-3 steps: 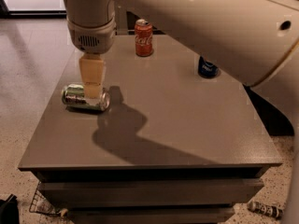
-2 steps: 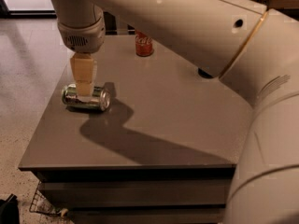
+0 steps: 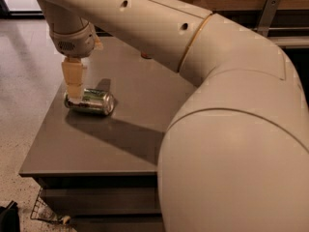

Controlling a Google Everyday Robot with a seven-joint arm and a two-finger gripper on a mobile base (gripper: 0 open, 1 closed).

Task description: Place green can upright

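The green can lies on its side near the left edge of the grey table, its silver top facing right. My gripper points straight down over the can's left end, its tan fingers still above the can there. My large cream arm fills the right and top of the camera view.
The arm hides most of the table's back and right side. Only a sliver of a red can shows under the arm at the back. The table's left edge lies close to the green can, with floor beyond. A wire basket sits low at the front left.
The gripper has moved left to the can's left end. The arm has swung in front of the camera and now hides the red and blue cans.
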